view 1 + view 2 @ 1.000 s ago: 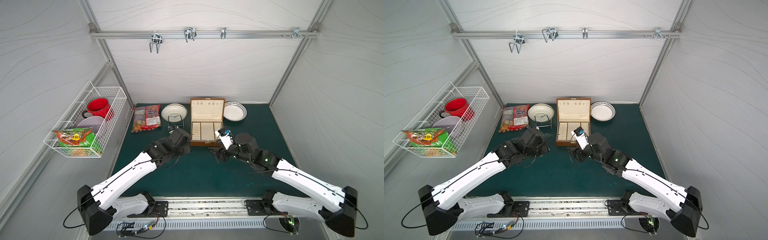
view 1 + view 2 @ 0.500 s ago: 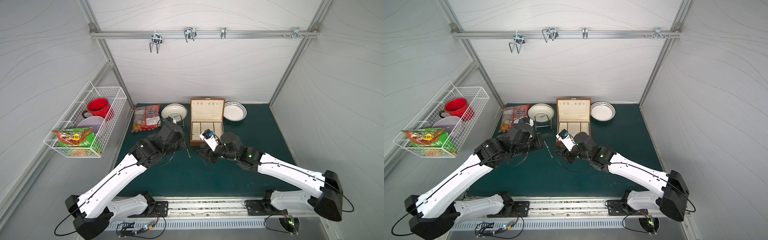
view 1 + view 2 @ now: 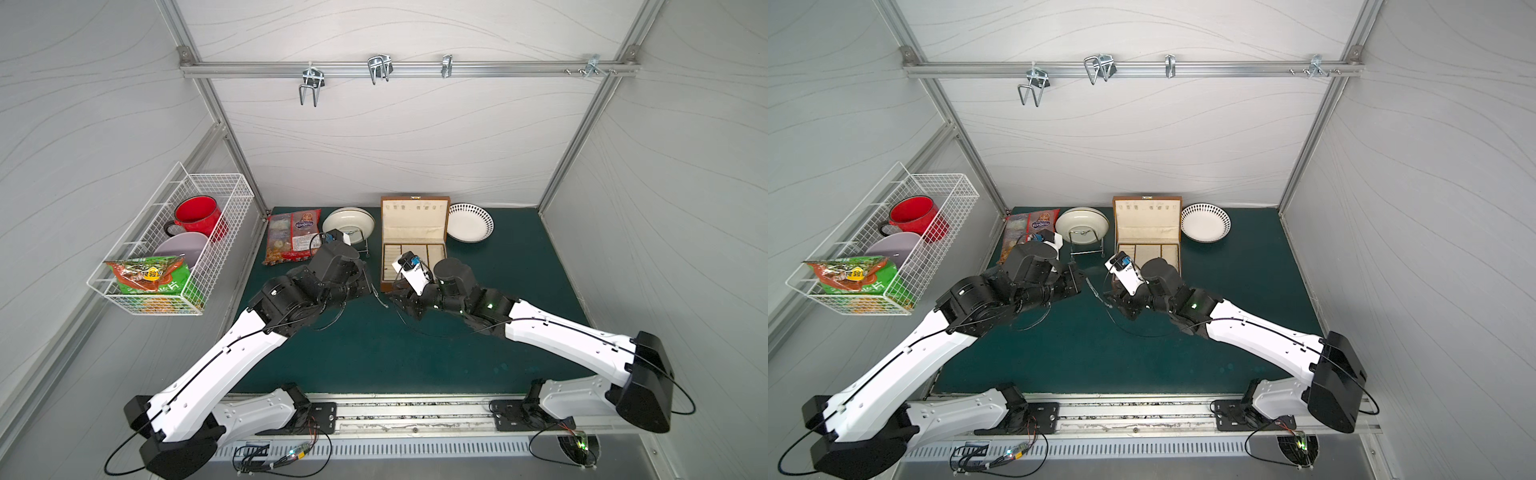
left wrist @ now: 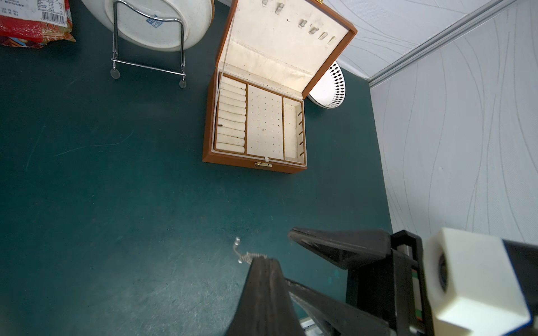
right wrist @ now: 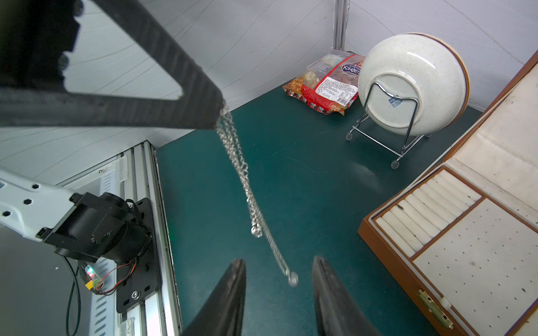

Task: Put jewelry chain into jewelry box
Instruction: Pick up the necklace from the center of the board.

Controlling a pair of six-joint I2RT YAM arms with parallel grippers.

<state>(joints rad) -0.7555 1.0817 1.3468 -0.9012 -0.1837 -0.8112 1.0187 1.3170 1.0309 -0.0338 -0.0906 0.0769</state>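
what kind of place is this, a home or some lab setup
Most likely a robot test cell, not a home: white panel walls on an aluminium frame, two arms mounted on a base rail, a green mat as worktop.

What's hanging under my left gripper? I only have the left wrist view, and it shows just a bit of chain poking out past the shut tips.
Observer: The right wrist view shows the jewelry chain hanging from the left gripper as a doubled strand, one end lower than the other.
Operator: Has the right gripper got hold of it?
Observer: No. The right gripper is open, with a finger on either side of the chain's lower end, and neither finger touches it.
Operator: Is it over the box?
Observer: No. In a top view the chain hangs over the green mat, just outside a front corner of the jewelry box.
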